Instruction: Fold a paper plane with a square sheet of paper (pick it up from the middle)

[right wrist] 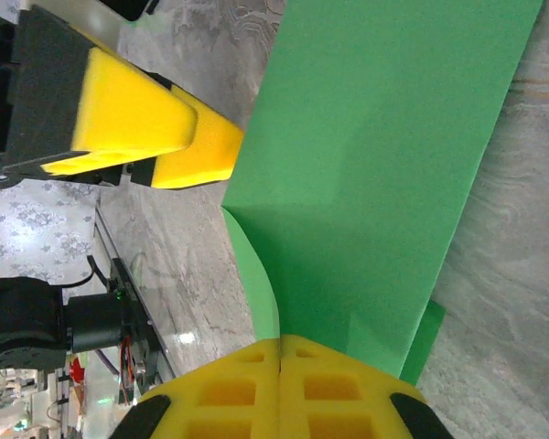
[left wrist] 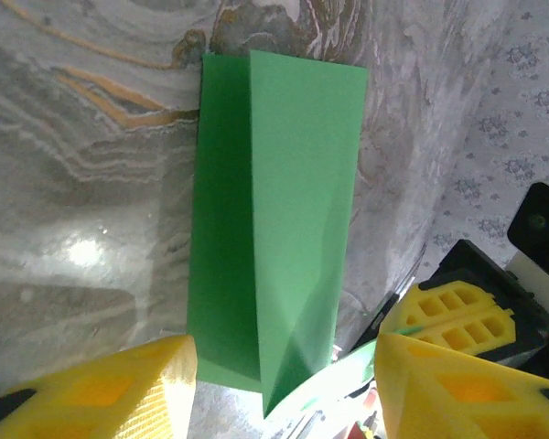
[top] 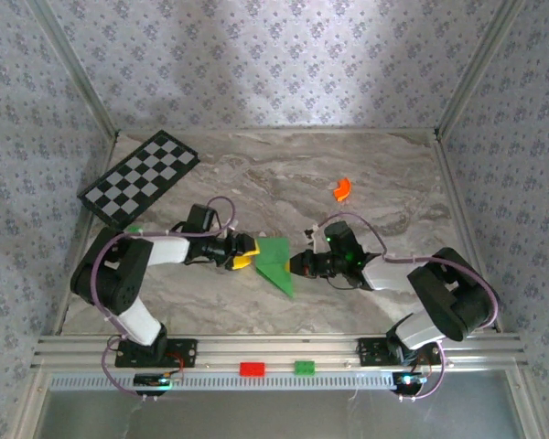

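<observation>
- The square sheet of paper (top: 276, 263) lies at the middle of the top view on the marble table (top: 384, 174), between the two arms. It is already part-folded into a narrowing green wedge.
- In that view its long axis runs from upper centre down to a point at lower centre, slightly slanted to the right. The left gripper (top: 245, 251) sits on its left edge and the right gripper (top: 300, 264) on its right edge.
- In the right wrist view, the right gripper (right wrist: 280, 384) has its yellow pads pressed flat together at the bottom of the frame. The green sheet (right wrist: 384, 165) runs straight into the seam between them, so I judge it pinched there.
- In the left wrist view, the left gripper (left wrist: 284, 389) stands about half open and holds nothing. Its fingers (left wrist: 119, 393) sit at the lower corners of the frame.
- The near end of the paper (left wrist: 274, 229) shows in the gap between them. Its centre crease runs up the frame away from the jaws.
- Both arms are about equally close, but only the right one has a grip. My guess is that the next crease depends on the left jaws, which stand open at the paper's left edge, away from the narrow end.
- The checkered board (top: 139, 178) at upper left is well apart from the work.
</observation>
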Available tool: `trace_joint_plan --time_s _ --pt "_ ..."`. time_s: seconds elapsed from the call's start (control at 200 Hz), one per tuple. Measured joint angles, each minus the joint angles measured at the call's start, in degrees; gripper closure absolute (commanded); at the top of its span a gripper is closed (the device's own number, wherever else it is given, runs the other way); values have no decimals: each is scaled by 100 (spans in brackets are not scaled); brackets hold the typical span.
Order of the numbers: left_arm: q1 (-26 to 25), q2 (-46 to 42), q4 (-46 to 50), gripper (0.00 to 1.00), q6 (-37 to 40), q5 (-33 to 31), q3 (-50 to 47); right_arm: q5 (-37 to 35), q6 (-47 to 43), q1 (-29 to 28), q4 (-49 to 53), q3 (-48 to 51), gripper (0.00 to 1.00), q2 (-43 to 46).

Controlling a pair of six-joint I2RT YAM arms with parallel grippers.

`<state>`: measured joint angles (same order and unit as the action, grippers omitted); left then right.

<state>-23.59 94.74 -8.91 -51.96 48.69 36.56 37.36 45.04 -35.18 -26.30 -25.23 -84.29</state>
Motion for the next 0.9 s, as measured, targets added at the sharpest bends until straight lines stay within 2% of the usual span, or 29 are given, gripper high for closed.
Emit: trace_joint_plan --time_s 0.59,0.81,0.9 --pt "-358 817 -866 65 -507 166 402 251 83 214 -332 271 98 66" --pt "-372 846 -1088 76 -649 170 402 256 109 256 -398 361 96 70" --pt "-387 846 -1128 81 -671 168 402 256 109 289 -391 374 92 81"
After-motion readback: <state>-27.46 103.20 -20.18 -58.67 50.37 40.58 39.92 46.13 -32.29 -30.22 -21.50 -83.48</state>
